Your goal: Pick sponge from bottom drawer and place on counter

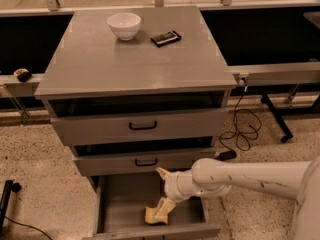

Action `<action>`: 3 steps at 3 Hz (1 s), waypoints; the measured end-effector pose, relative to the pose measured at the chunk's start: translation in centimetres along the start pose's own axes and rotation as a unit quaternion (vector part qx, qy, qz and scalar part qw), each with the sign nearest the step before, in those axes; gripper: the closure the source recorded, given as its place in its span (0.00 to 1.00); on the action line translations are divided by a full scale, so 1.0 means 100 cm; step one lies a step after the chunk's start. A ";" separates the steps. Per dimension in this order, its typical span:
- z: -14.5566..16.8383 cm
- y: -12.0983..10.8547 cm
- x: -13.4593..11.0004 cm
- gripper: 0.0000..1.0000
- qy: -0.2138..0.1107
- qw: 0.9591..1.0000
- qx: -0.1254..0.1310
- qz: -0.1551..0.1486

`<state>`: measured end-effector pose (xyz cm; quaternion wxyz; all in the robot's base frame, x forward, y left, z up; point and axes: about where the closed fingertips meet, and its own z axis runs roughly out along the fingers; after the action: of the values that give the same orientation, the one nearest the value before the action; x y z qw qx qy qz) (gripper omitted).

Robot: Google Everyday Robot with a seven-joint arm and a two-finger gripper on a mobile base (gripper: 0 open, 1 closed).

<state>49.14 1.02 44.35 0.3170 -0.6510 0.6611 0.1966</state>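
The pale yellow sponge [151,216] lies near the front of the open bottom drawer [120,204]. My gripper [160,194] reaches in from the right on a white arm, low over the drawer. It is open, its fingers spread wide. One finger [162,173] points up-left by the middle drawer's front; the other [165,208] slants down onto the right side of the sponge. The counter [135,59] is the cabinet's grey top.
A white bowl [124,25] and a dark flat packet [165,38] sit at the back of the counter. Two upper drawers with black handles [143,126] stand slightly pulled out. A black cable [242,129] lies on the floor to the right.
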 end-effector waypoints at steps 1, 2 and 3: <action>0.029 0.012 0.020 0.00 0.010 1.000 -0.021 -0.014; 0.030 0.014 0.021 0.00 0.010 1.000 -0.023 -0.013; 0.062 0.007 0.044 0.00 -0.034 0.999 -0.035 -0.014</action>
<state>49.71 2.00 36.76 0.3189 -0.6641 0.6333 0.2370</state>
